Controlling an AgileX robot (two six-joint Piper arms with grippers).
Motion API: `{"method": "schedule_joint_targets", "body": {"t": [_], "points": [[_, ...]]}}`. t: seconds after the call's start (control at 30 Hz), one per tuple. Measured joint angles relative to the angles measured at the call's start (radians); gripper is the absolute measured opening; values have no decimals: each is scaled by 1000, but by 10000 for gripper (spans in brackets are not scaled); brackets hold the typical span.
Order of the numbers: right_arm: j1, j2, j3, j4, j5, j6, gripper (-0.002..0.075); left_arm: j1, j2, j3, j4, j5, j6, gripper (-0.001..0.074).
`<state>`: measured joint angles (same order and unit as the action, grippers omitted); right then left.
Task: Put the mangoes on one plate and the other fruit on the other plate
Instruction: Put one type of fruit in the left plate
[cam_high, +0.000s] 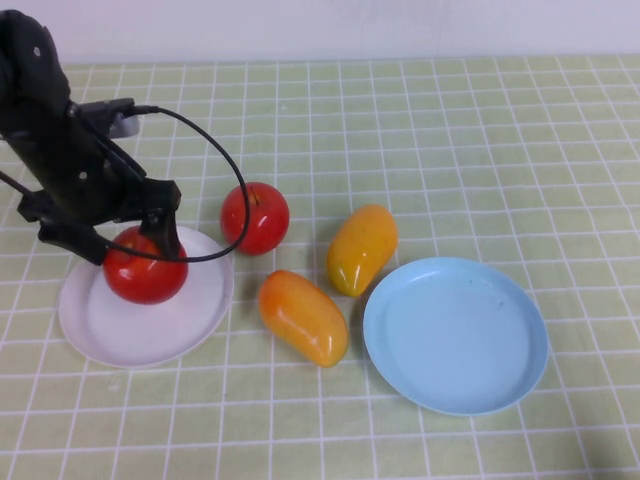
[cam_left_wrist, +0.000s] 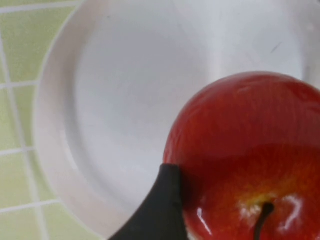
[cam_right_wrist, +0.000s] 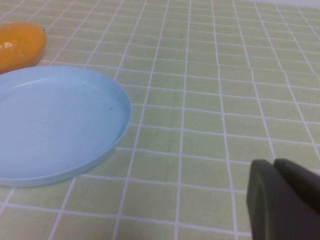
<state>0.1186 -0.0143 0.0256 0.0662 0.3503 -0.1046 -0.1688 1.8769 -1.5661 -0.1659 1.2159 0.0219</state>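
One red apple (cam_high: 145, 272) is just above the white plate (cam_high: 150, 335) at the left. My left gripper (cam_high: 130, 245) stands open over it, one finger on each side; in the left wrist view a black finger (cam_left_wrist: 160, 210) touches the apple (cam_left_wrist: 250, 150) above the plate (cam_left_wrist: 125, 100). The second apple (cam_high: 255, 218) sits on the cloth just right of the plate. Both mangoes lie on the cloth in the middle, the yellower one (cam_high: 362, 248) and the more orange one (cam_high: 303, 317). The light blue plate (cam_high: 455, 335) is bare. My right gripper (cam_right_wrist: 280, 200) is shut, low over the cloth beside the blue plate (cam_right_wrist: 55, 120).
A green checked cloth (cam_high: 480, 140) covers the table. The left arm's black cable (cam_high: 215, 150) loops over the second apple. One mango end (cam_right_wrist: 20, 45) shows beyond the blue plate in the right wrist view.
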Motion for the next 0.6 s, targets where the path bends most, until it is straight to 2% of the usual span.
{"method": "schedule_joint_targets", "body": {"t": [0.23, 0.4, 0.6], "points": [[0, 0, 0, 0, 0, 0, -16, 1, -2, 0, -205, 3, 8, 666], [0, 0, 0, 0, 0, 0, -16, 23, 3, 0, -160, 3, 6, 666], [0, 0, 0, 0, 0, 0, -15, 87, -3, -19, -115, 5, 4, 666]]}}
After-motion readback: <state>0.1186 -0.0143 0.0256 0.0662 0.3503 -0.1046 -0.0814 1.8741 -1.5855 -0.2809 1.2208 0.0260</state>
